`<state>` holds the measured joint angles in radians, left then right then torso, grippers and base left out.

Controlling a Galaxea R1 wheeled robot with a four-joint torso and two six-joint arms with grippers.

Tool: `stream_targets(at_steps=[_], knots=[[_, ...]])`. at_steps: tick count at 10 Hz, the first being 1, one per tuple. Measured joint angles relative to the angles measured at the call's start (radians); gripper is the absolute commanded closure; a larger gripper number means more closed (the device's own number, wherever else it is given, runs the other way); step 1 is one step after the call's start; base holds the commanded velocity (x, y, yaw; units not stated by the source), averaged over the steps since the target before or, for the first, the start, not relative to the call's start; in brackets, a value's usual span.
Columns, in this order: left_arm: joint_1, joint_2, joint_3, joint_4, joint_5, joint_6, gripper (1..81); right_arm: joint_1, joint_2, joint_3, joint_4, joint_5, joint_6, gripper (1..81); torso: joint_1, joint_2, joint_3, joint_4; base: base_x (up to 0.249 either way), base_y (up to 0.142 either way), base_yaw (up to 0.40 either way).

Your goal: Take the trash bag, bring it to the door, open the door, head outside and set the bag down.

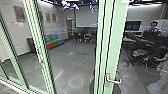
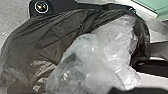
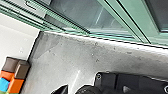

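Note:
Green-framed glass door (image 1: 117, 37) stands close in front of me in the head view, its metal lever handle (image 1: 113, 80) low on the wide upright. In the left wrist view the trash bag (image 2: 50, 42) is large and close: dark, thin plastic with crumpled clear plastic among it. It bunches up toward my left gripper (image 2: 136, 90), which is shut on it. The right wrist view has a dark part of my right gripper (image 3: 61, 90) at its edge, away from the bag, with green door frames (image 3: 135, 25) beyond.
Blue, green and orange seats (image 1: 53, 41) stand along the wall, with a projection screen (image 1: 86, 17) farther back. A person (image 1: 153, 27) is at the right, near dark equipment. A pale threshold strip (image 3: 105, 40) runs beneath the green frames.

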<state>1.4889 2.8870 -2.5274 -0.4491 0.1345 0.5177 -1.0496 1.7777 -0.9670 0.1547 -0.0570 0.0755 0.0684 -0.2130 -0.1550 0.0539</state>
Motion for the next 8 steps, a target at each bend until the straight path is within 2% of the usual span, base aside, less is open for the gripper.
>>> stream_targets(at_steps=[5,8], knots=[[0.000,0.009,-0.001,0.000,-0.005,0.000,81.1,0.260,-0.076,0.027,0.152,-0.167,0.008,1.0,0.000,0.000,0.000,0.000,0.000,0.000,0.000],[0.000,0.010,-0.001,0.000,-0.007,0.000,81.1,0.395,-0.089,0.018,0.193,-0.269,0.077,1.0,0.000,0.000,0.000,0.000,0.000,0.000,0.000]])
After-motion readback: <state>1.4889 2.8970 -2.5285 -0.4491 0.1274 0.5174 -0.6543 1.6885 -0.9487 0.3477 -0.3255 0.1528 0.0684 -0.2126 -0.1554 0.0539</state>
